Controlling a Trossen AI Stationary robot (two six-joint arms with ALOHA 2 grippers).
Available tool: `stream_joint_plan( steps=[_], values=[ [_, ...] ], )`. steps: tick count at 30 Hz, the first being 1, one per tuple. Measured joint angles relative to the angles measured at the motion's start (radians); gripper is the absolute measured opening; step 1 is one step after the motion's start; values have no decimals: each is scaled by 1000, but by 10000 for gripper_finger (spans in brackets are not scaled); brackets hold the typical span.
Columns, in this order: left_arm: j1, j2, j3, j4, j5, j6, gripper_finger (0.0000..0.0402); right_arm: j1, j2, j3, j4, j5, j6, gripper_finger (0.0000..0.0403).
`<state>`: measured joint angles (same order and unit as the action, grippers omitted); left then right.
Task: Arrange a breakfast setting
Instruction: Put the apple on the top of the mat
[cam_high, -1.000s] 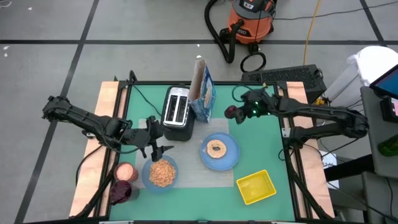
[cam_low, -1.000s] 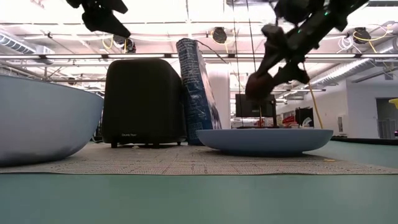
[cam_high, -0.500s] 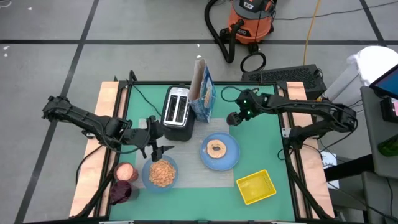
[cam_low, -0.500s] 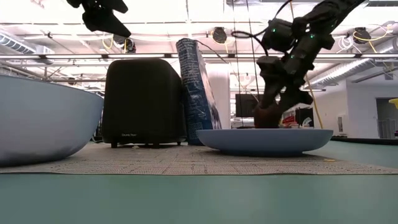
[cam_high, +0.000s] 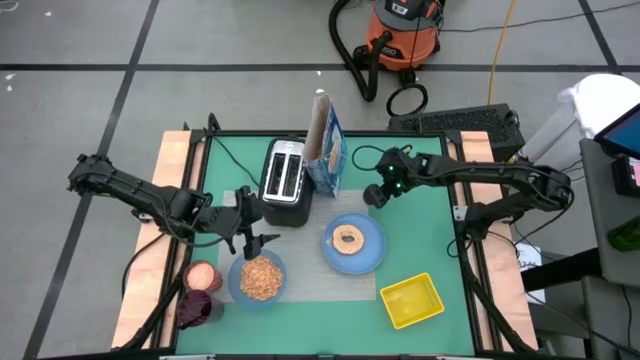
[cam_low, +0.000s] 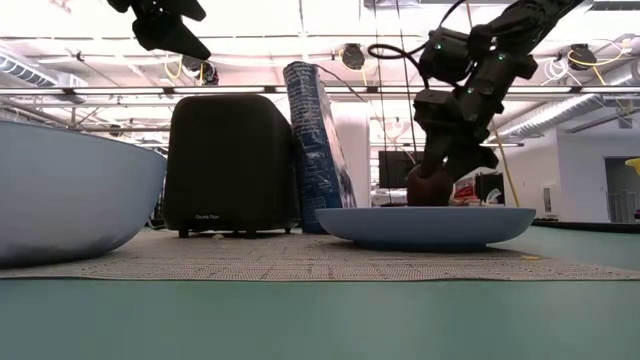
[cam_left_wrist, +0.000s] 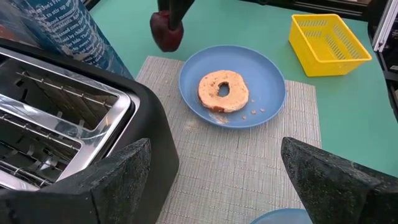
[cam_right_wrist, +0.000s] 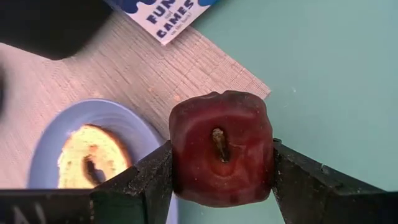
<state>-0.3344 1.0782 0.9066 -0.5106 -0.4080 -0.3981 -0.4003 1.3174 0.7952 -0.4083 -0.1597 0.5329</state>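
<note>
- Since a second ago, we see the right gripper (cam_high: 374, 196) has come down and in toward the plate (cam_high: 372, 248), carrying the dark red fruit (cam_right_wrist: 221, 147); half a second ago it was nearly where it is now, so the descent has slowed.
- The right gripper's two dark fingers are pinching the fruit by its sides, stem facing the wrist camera.
- Taking the plate as landmark: the fruit hangs just past the plate's far rim, over bare green table (cam_high: 420, 240), near the mat's corner; from the low view we cannot tell whether it touches down.
- The left gripper (cam_high: 248, 231) hovers beside the toaster (cam_high: 285, 183), well to the plate's left and just above the bowl (cam_high: 238, 285), fingers spread and holding nothing.
- Done, as we judge it: the bagel (cam_left_wrist: 223, 91) lies centred on the plate, the bowl holds brownish cereal, and both sit on the grey mat (cam_left_wrist: 249, 163). The cereal box (cam_high: 327, 150) stands behind the plate.
- Left, we judge: setting the fruit down. We see no spoon in these views.
- The yellow tray (cam_high: 411, 299) sits off the mat, near the plate's front right.
- Textures: the mat is ribbed woven fibre; the plate smooth, matte light blue; the bagel browned and porous; the fruit glossy and slightly squared by the grip; the tray a plastic lattice.
</note>
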Motion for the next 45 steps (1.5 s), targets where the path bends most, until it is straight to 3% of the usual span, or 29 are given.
stream_joint_plan(
  steps=[7,14,26,45],
  values=[
    [0,0,0,1,0,0,365,26,13,0,16,53,-55,216],
    [0,0,0,21,-1,4,365,43,85,0,121,52,-75,217],
    [0,0,0,38,-3,5,365,42,155,16,120,52,-100,218],
    [0,0,0,37,-3,8,365,42,159,14,153,53,-112,268]
  ],
)
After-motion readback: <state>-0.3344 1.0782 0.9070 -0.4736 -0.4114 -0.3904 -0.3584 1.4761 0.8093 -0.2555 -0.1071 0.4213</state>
